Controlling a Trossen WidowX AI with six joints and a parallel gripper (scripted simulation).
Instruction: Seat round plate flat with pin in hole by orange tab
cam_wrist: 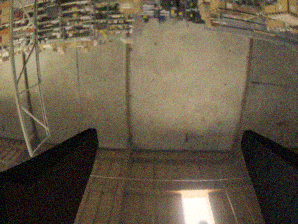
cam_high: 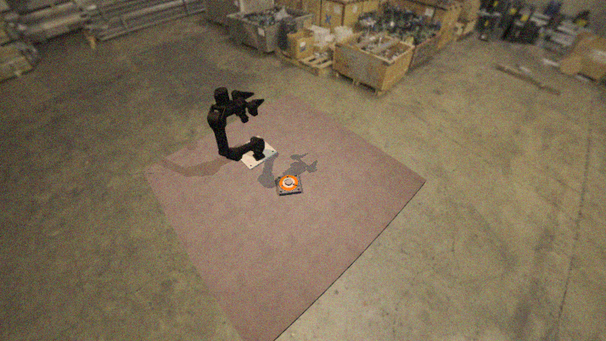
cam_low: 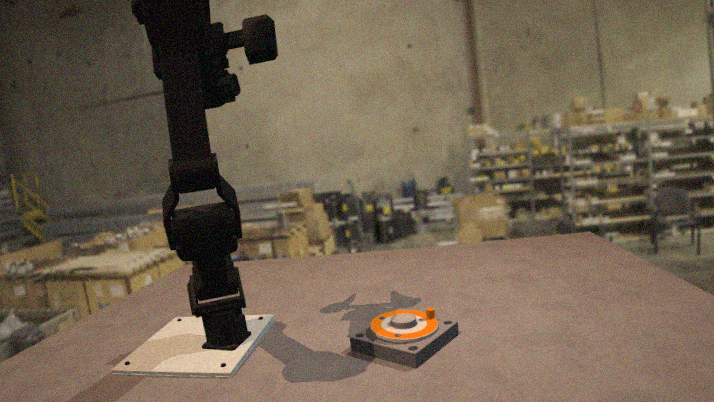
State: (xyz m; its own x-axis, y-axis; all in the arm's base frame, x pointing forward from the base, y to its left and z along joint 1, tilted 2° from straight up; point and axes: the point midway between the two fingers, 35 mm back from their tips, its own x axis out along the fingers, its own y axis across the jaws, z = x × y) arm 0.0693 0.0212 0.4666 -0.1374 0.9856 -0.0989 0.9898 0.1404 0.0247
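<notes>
Top view, arm: the black robot arm (cam_high: 225, 127) stands on a flat white square mounting plate (cam_high: 253, 159) near the far left part of a big pinkish-brown mat (cam_high: 263, 237).
Top view, gripper: the black two-finger gripper (cam_high: 254, 104) is held up high and points to the right, well apart from the plate below.
Top view, plate: the round orange and white plate (cam_high: 288, 182) lies on a dark grey square base (cam_high: 290, 190), just to the near right of the arm's foot, and the arm's shadow falls beside it.
Top view, background: wooden crates (cam_high: 371, 59) full of parts stand far off on the grey concrete floor (cam_high: 488, 191).
Exterior view, arm: the arm rises tall at the left, and its top goes out of the picture.
Exterior view, plate: the plate sits around a round grey post (cam_low: 403, 319) in the middle of the base.
Exterior view, tab: a small orange tab (cam_low: 430, 313) sticks up at the far right edge of the plate.
Exterior view, pin: too small to see.
Exterior view, touching: nothing of the robot touches the plate.
Wrist view, fingers: two dark fingers show at the left and right edges, spread wide with nothing between them.
Wrist view, beyond: a grey wall and shelves appear upside down.
</notes>
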